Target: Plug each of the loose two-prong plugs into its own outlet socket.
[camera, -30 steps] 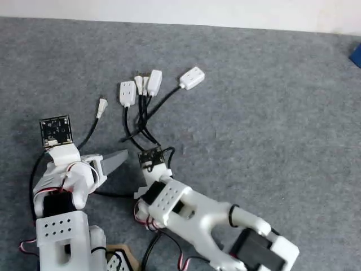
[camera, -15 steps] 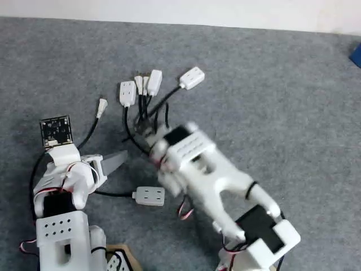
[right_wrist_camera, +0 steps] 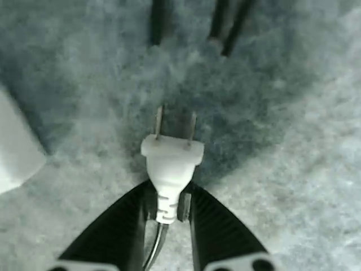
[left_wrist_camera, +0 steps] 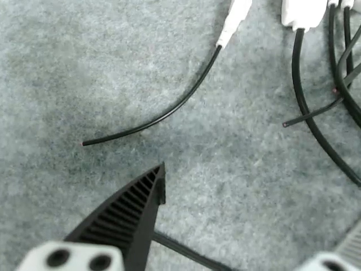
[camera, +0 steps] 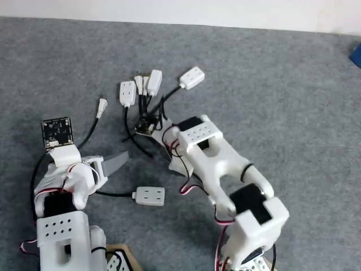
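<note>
The right arm has been swung off the outlet socket (camera: 149,196), now uncovered behind it, and up to the cable bundle (camera: 141,108). There a white two-prong plug (right_wrist_camera: 170,158) is pinched by its neck in the right gripper (right_wrist_camera: 168,199), prongs pointed ahead over the grey mat (right_wrist_camera: 293,169). The left gripper (left_wrist_camera: 259,197) is held spread, a loose plug (left_wrist_camera: 234,17) on a black cord (left_wrist_camera: 163,116) lying well ahead of its fingertips.

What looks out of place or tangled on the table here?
The black cables cross in a tangle below the three far sockets, and one outlet socket lies alone, apart from them, near the left arm.
</note>
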`<act>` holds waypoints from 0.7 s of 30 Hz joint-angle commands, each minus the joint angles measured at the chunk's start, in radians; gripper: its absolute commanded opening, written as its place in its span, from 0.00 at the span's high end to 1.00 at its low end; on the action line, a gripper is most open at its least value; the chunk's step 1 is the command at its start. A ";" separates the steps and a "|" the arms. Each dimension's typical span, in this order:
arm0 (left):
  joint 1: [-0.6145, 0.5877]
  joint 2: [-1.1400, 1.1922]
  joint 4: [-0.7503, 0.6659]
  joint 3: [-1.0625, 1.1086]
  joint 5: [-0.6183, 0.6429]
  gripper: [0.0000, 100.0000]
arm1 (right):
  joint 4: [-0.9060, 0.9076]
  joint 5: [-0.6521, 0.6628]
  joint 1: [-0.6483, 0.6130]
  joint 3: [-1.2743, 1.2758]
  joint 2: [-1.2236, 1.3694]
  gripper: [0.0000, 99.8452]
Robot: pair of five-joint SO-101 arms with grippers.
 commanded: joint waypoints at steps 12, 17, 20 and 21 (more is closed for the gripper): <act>0.039 0.001 -0.017 -0.004 -0.009 0.51 | -0.053 -0.138 -0.007 0.004 0.074 0.92; 0.041 0.001 -0.017 -0.004 -0.009 0.51 | -0.053 -0.169 0.005 0.004 0.073 0.89; 0.041 0.001 -0.017 -0.004 -0.009 0.51 | -0.053 -0.170 -0.001 0.004 0.073 0.96; 0.041 0.001 -0.017 -0.004 -0.009 0.51 | -0.053 -0.170 -0.001 0.004 0.073 1.00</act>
